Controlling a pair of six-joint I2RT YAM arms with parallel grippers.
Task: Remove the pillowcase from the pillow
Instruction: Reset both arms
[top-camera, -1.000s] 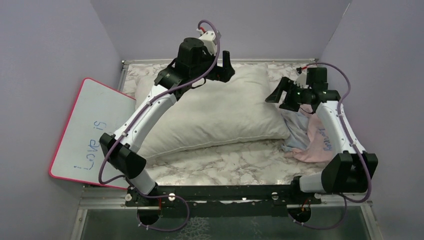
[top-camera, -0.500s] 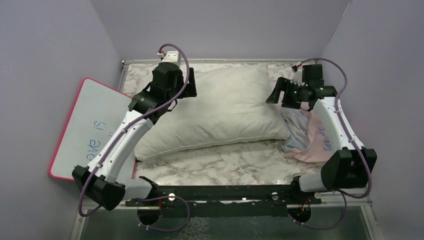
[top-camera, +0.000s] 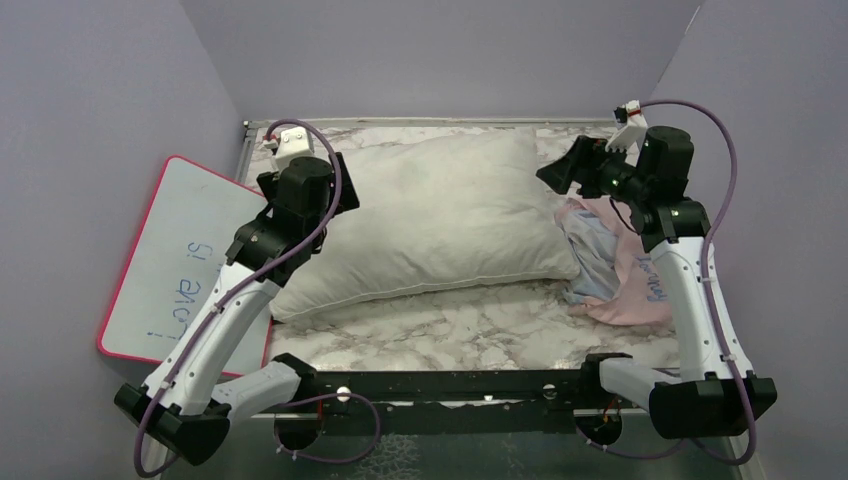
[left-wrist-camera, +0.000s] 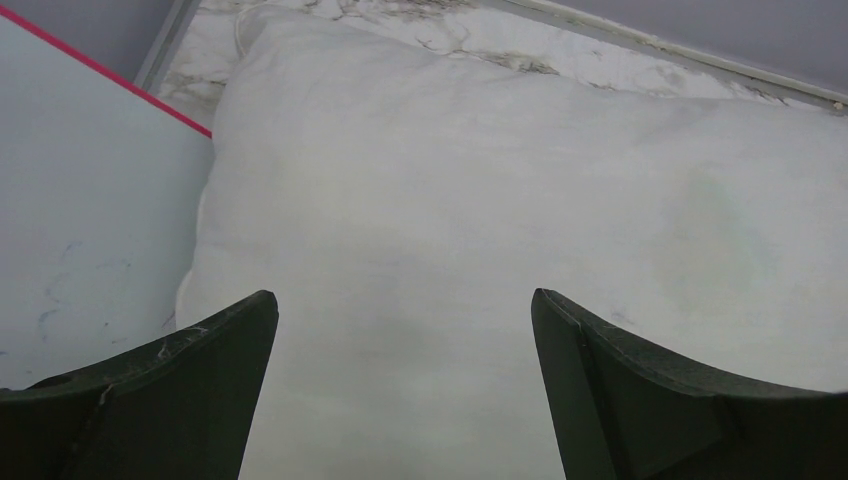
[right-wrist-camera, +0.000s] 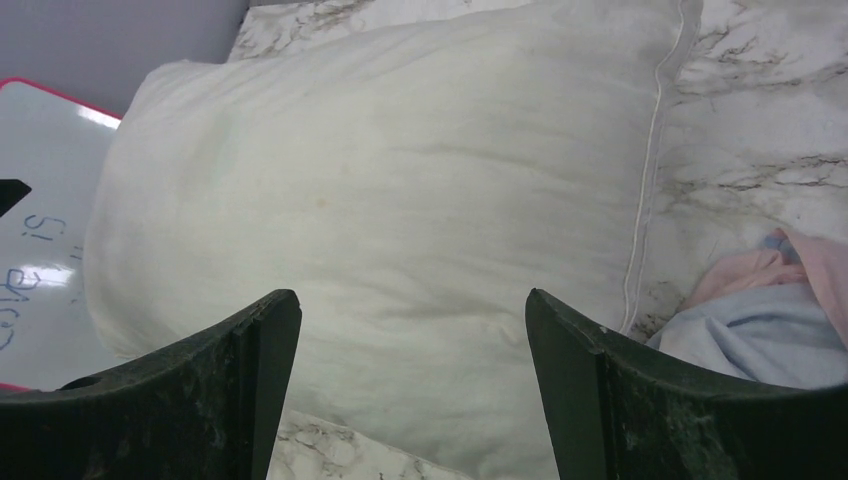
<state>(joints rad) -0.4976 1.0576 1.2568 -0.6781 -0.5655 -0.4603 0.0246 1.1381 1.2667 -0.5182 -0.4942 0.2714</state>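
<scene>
The plain white pillow (top-camera: 440, 220) lies bare across the marble table, also filling the left wrist view (left-wrist-camera: 480, 180) and the right wrist view (right-wrist-camera: 400, 190). The pillowcase (top-camera: 615, 262) lies crumpled, pale pink and light blue, at the table's right side beside the pillow; a bit shows in the right wrist view (right-wrist-camera: 770, 310). My left gripper (top-camera: 340, 185) is open and empty above the pillow's left end (left-wrist-camera: 405, 300). My right gripper (top-camera: 562, 172) is open and empty above the pillow's right far corner (right-wrist-camera: 412, 300).
A pink-edged whiteboard (top-camera: 180, 260) with blue writing leans off the table's left side. Purple walls close in on the left, back and right. The marble table (top-camera: 460, 325) shows in front of the pillow.
My left arm has swung back from the pillow's far middle to its left end. My right arm has lifted. Pillow and pillowcase have not moved.
</scene>
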